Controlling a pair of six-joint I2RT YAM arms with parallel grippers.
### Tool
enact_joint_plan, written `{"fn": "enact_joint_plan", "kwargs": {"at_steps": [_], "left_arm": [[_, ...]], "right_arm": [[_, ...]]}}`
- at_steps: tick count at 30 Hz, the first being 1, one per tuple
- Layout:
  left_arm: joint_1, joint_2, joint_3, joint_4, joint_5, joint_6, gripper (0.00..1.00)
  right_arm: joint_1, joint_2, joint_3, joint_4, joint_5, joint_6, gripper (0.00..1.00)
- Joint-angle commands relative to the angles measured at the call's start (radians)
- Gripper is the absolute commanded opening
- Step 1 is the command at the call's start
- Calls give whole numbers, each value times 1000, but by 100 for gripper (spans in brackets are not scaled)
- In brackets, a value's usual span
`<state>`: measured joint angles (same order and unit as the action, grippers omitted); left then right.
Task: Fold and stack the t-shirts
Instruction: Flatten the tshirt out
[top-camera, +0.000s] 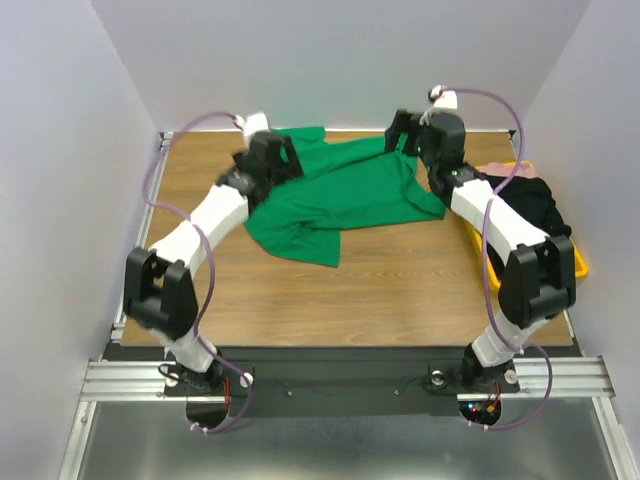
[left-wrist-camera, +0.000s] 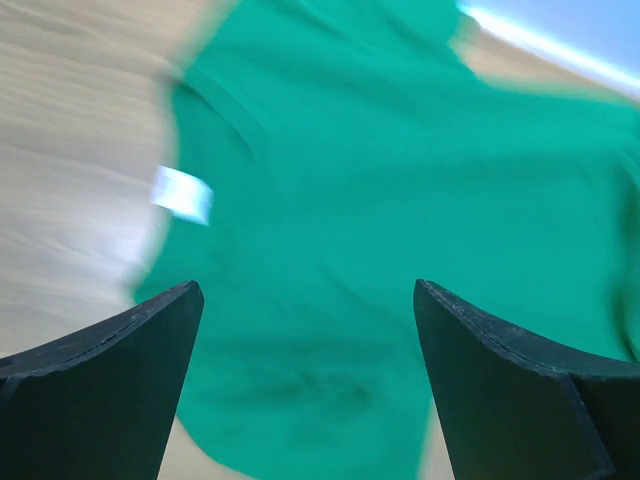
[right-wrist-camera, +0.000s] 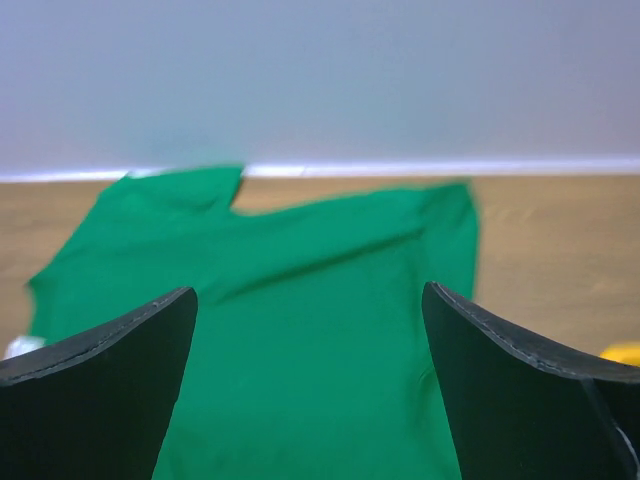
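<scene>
Green soft-cloth short-sleeved t-shirt (top-camera: 345, 195), plain and without print, lies rumpled on the far half of the brown wood-grain table (top-camera: 350, 300). We see it stretched between the two arms, with one part reaching toward the middle of the table, where its edge is turned over on itself.

Our left gripper (left-wrist-camera: 305, 290) stands over the shirt's left end. Its black fingers (left-wrist-camera: 120, 370) are spread wide and have hold of nothing, and only green cloth shows in the gap between them. That view is blurred. Even so, we can make out a small white label (left-wrist-camera: 183, 194) at the cloth's edge, next to bare wood.

Our right gripper (right-wrist-camera: 310, 292) is over the shirt's right end, near the back wall. Its jaws are also far apart and empty. Below them the shirt lies flat, with a sleeve and a notch at its far edge.

At the right edge of the table sits a yellow plastic tray (top-camera: 578, 264) with a dark bundle of cloth (top-camera: 530, 200) inside. The tray is partly hidden by the right arm. We cannot tell whether the shirt touches it.
</scene>
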<state>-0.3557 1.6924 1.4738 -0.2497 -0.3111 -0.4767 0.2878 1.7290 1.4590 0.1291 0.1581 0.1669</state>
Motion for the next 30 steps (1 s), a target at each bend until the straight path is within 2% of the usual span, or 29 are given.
{"fn": "enact_joint_plan", "kwargs": {"at_steps": [1, 3, 4, 8, 14, 17, 22, 24, 27, 30], "left_arm": [[-155, -126, -258, 129, 124, -83, 99], [-212, -177, -369, 182, 165, -100, 99], [-270, -180, -385, 190, 161, -120, 99], [-362, -128, -406, 220, 156, -123, 99], [-367, 24, -365, 265, 239, -88, 98], [-361, 53, -374, 213, 172, -109, 98], [-307, 20, -480, 208, 142, -128, 98], [-272, 23, -526, 159, 142, -149, 98], [-163, -3, -625, 92, 107, -200, 98], [-71, -94, -726, 69, 87, -230, 98]], "right_arm": [[-3, -12, -199, -88, -213, 233, 100], [-1, -17, -259, -88, -213, 226, 100], [-1, -11, -268, -92, -201, 223, 100], [1, 40, -278, -94, -215, 218, 100], [14, 231, -209, -95, -276, 226, 100], [20, 247, -232, -106, -288, 253, 100], [115, 166, -354, -105, -224, 279, 100], [163, 124, -414, -109, -181, 304, 100], [275, 75, -494, -111, -132, 386, 100], [342, 35, -540, -112, -92, 439, 100]]}}
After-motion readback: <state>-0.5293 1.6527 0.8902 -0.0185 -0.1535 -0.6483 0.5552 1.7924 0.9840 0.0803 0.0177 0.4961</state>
